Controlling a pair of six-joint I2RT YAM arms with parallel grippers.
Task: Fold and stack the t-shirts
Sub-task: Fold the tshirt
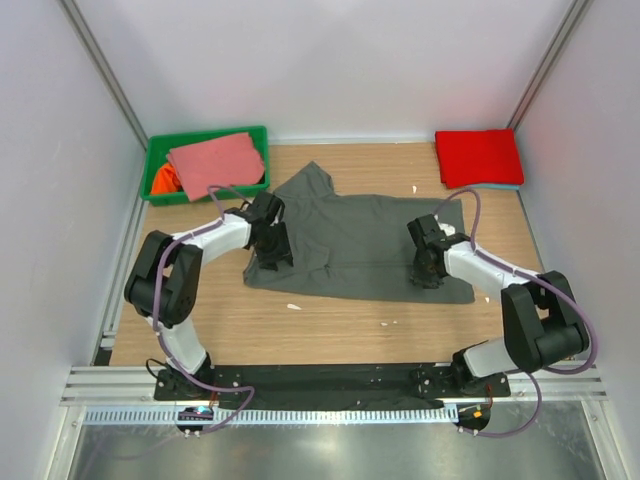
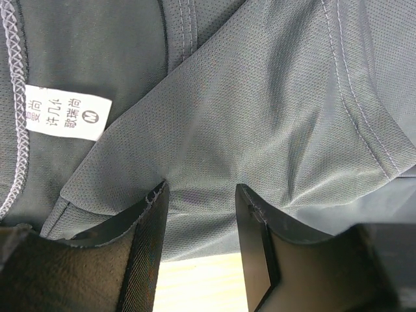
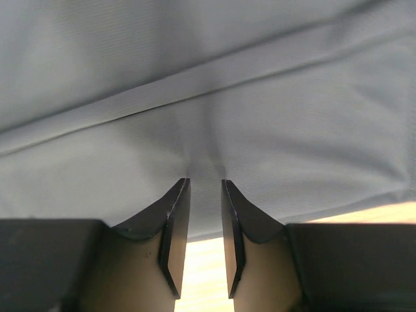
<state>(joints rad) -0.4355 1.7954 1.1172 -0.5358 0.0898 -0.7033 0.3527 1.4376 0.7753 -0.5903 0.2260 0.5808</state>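
The step in hand looks like the first fold of the dark grey t-shirt [image 1: 350, 235], which lies opened out sideways across the middle of the bench [image 1: 330, 325], with both arms down on its near edge. The left gripper [image 1: 272, 250] sits at the shirt's 9 o'clock end, by the neck. In its wrist view the fingers [image 2: 151, 224] stand well apart, astride the cloth edge and not closed on it, and the white neck label [image 2: 65, 112] shows at 10 o'clock from them. The right gripper [image 1: 430, 265] is at the 4 o'clock corner, near the hem. It is drawn in to a narrow slit, and the fabric lies flat under the tips, which are still apart and hold nothing yet. As I judge it, the next move calls for each gripper to close on its edge. Both would then lift together and carry the near edge toward 12 o'clock, keeping level so the cloth doesn't skew. The shirt is a fine mesh knit, soft and limp, with shallow wrinkles across the body and one sleeve poking out toward 11 o'clock, so the outline isn't square. At 2 o'clock a red t-shirt [image 1: 478, 155] lies folded on a light-blue one [image 1: 505, 185], which is where the stack seems to be. At 10 o'clock the green bin [image 1: 160, 150] holds a salmon-pink shirt [image 1: 215, 160] and an orange one [image 1: 163, 180], both unfolded.
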